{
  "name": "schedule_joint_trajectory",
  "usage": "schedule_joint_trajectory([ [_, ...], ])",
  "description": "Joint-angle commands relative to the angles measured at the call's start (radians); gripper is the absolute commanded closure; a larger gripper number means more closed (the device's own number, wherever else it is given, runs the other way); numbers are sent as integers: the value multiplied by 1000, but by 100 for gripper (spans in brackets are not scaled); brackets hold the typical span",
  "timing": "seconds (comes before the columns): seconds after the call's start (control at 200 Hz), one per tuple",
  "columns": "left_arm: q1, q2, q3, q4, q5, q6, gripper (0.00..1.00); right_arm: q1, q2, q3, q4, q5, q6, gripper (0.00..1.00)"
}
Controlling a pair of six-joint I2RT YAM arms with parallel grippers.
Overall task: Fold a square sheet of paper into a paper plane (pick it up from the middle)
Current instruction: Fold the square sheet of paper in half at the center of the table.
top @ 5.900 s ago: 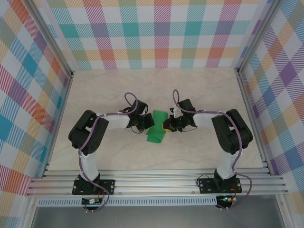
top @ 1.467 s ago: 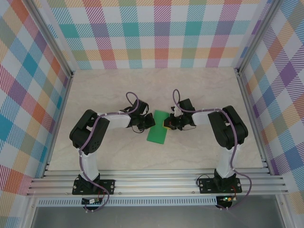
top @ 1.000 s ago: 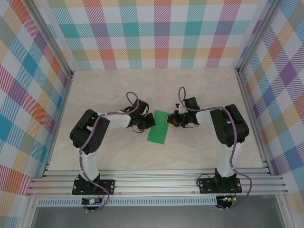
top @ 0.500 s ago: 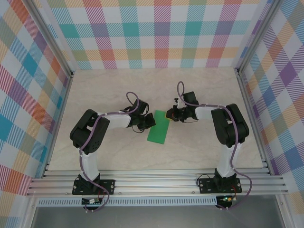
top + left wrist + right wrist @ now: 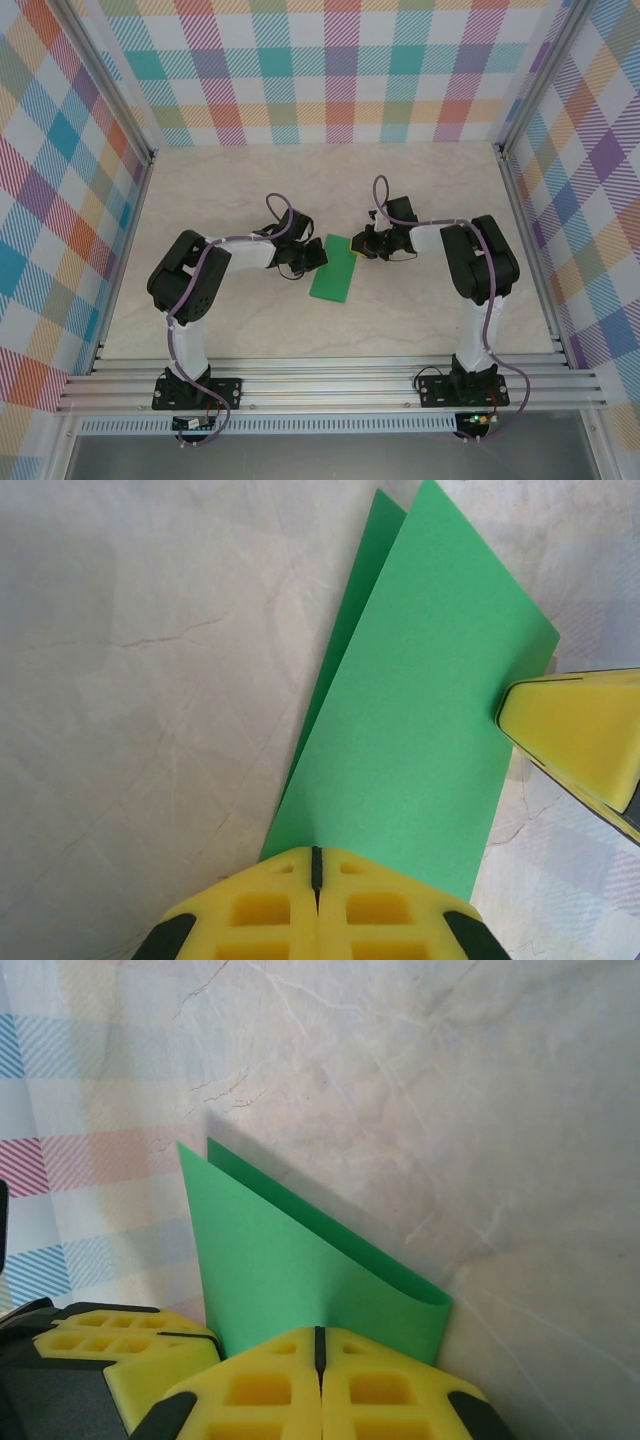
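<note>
Where the two arms meet, the paper [image 5: 333, 272] lies on the table [image 5: 430, 190] folded in half, forming a slanted green strip; its two layers sit slightly offset at one end. Left gripper [image 5: 313, 258]: clenched, fingers pressed together at the strip's left edge; right gripper [image 5: 353, 243]: likewise clenched, near the far right corner beside the rounded fold; whether either actually pinches the paper cannot be told.

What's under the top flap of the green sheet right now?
The green sheet is folded over; its lower layer peeks out along one edge, on the table. Between the layers is covered.
</note>
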Motion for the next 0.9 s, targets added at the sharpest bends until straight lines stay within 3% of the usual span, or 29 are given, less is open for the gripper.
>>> schedule_joint_trajectory([
  [0.0,-31,55,-18,-118,-16,23,100,-26,-1,48,-25,-12,-18,94],
  [0.45,-32,55,-18,-123,-15,30,100,-40,110,79,-30,6,13,93],
  [0.895,-34,44,-25,-123,-23,25,100,-31,-28,140,-160,-33,-26,90],
])
